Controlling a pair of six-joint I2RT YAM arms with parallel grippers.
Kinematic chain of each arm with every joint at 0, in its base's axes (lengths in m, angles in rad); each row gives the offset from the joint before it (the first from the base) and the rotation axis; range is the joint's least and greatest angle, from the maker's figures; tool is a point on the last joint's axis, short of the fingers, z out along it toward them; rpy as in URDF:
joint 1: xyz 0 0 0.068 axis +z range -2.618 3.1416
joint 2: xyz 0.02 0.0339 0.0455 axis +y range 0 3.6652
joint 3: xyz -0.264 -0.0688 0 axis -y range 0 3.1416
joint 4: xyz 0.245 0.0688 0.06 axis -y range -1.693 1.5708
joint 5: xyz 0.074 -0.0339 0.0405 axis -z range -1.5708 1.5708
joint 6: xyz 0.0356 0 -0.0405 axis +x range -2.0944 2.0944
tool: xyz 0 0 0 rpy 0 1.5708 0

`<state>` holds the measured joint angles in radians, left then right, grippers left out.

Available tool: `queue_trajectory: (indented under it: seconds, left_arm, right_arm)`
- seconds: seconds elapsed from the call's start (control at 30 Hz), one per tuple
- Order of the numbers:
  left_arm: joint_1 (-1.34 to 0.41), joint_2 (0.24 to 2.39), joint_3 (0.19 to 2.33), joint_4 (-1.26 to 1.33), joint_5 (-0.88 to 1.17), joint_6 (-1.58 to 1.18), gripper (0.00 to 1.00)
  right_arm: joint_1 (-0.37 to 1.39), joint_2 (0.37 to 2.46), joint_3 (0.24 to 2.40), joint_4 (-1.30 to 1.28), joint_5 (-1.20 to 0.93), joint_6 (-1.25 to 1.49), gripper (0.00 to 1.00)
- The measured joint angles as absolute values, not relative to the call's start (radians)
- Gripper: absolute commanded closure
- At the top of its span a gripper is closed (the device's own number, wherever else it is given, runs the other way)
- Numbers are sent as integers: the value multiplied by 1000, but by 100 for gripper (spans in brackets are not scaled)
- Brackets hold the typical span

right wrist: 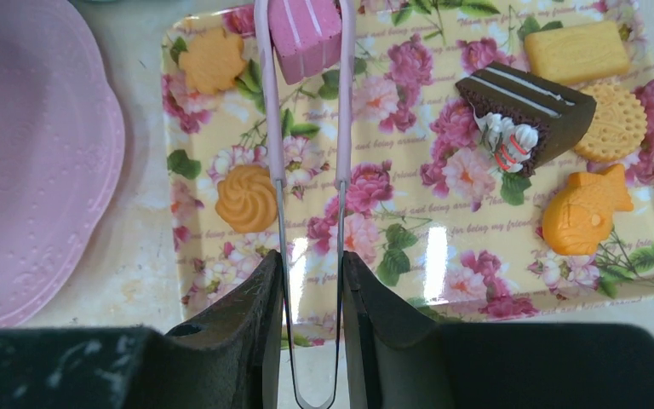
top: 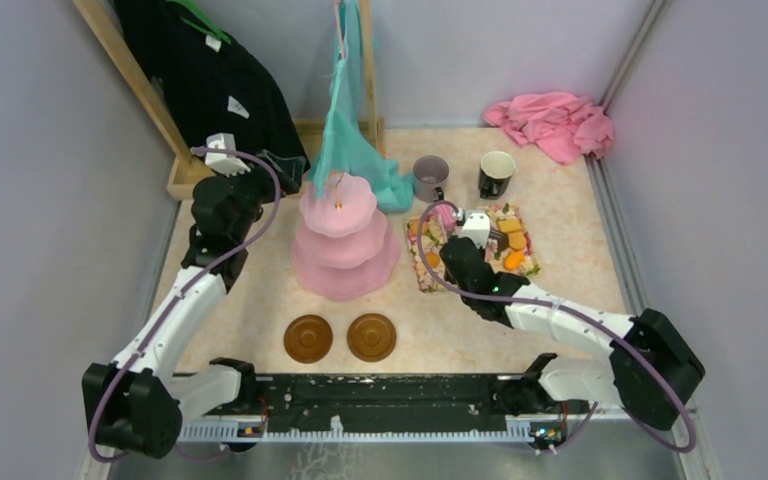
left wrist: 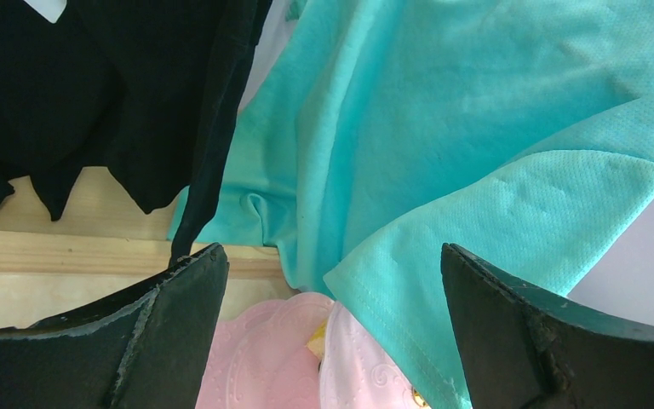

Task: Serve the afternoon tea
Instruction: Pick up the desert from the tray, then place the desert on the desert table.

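Note:
My right gripper is shut on a pair of pink-tipped metal tongs. The tong tips sit on either side of a pink toy cake at the far edge of the floral tray. Also on the tray are a brown cake slice, an orange fish, an orange swirl and biscuits. The pink three-tier stand is left of the tray. My left gripper is open, raised to the left of the stand with teal fabric in front of it. The grey mug and black mug stand behind the tray.
Two brown discs lie near the front edge. A pink cloth is heaped at the back right. A black garment hangs on a wooden rack at the back left, close to my left arm.

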<state>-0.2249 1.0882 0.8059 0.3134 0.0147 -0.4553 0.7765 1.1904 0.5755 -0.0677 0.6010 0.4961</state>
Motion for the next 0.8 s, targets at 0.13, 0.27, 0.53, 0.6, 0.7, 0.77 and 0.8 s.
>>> queue_trajectory:
  seconds: [0.13, 0.27, 0.53, 0.6, 0.7, 0.77, 0.8]
  left_arm:
    - [-225, 1079, 805, 308, 10, -455, 1]
    - [-225, 1072, 806, 298, 4, -455, 1]
    - [-225, 1044, 806, 258, -7, -454, 1]
    - [-225, 1040, 806, 249, -9, -453, 1]
    - [-225, 1040, 813, 229, -9, -451, 1]
    - [-225, 1040, 820, 219, -9, -450, 1]
    - [-225, 1040, 823, 215, -10, -449, 1]
  right_arm:
    - [797, 1130, 575, -87, 604, 490, 97]
    - [857, 1057, 569, -144, 620, 489, 97]
    - [1031, 916, 583, -293, 686, 500, 97]
    - [1087, 915, 607, -336, 699, 507, 97]
    - [1162, 920, 655, -383, 717, 517, 97]
    - [1208, 930, 691, -405, 740, 525, 96]
    - [1226, 935, 705, -411, 747, 527, 96]
